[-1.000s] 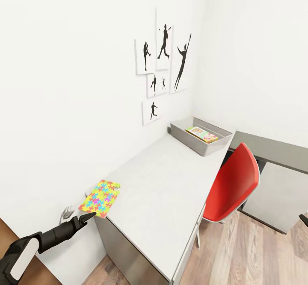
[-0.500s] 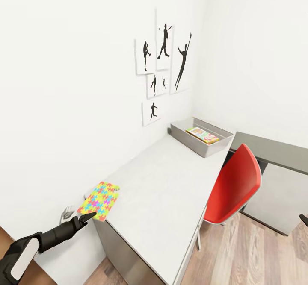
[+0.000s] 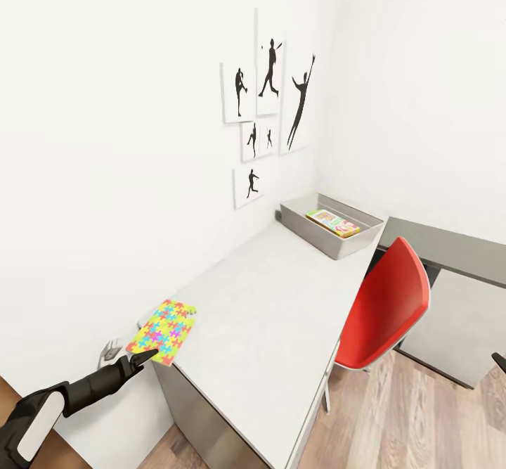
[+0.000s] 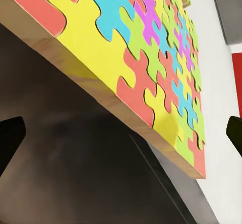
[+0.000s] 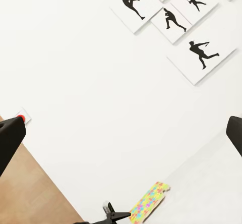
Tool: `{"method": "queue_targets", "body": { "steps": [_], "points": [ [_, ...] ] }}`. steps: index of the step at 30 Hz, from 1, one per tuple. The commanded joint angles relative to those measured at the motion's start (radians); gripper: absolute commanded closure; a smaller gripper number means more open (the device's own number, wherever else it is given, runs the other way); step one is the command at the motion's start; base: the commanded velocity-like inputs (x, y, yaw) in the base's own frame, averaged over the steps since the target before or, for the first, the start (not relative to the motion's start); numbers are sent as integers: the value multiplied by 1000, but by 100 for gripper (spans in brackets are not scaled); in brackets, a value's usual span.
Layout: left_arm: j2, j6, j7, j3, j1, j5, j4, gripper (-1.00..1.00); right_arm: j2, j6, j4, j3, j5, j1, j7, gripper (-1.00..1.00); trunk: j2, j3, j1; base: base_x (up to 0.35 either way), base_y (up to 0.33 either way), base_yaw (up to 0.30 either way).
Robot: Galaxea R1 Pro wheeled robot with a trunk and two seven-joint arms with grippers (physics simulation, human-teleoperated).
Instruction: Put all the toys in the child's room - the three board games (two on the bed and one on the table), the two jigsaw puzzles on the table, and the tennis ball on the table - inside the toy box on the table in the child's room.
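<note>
Head view: left gripper (image 3: 144,358) by multicoloured flat jigsaw puzzle (image 3: 163,330) on white table (image 3: 267,307) corner.
Fingers spread, empty, just short of puzzle's overhanging edge; right gripper (image 5: 121,135) spread too.

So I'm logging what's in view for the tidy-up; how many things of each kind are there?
Jigsaw puzzle, at the table's near corner: 1
Toy box, with colourful flat items inside: 1
Red chair: 1
Table: 1
Silhouette pictures on the wall: 6
Total: 10
</note>
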Motion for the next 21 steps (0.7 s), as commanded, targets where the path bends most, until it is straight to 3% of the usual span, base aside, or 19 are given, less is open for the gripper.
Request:
{"method": "queue_targets", "body": {
  "steps": [1,21],
  "points": [
    [0,6,-1,1,-1,4,0,-100,0,10,-1,0,-4,0,1,-100,-1,-1,0,0,0,0],
    [0,5,-1,1,-1,3,0,-100,-2,10,0,0,-4,0,1,-100,-1,-1,0,34,19,0]
  ]
}}
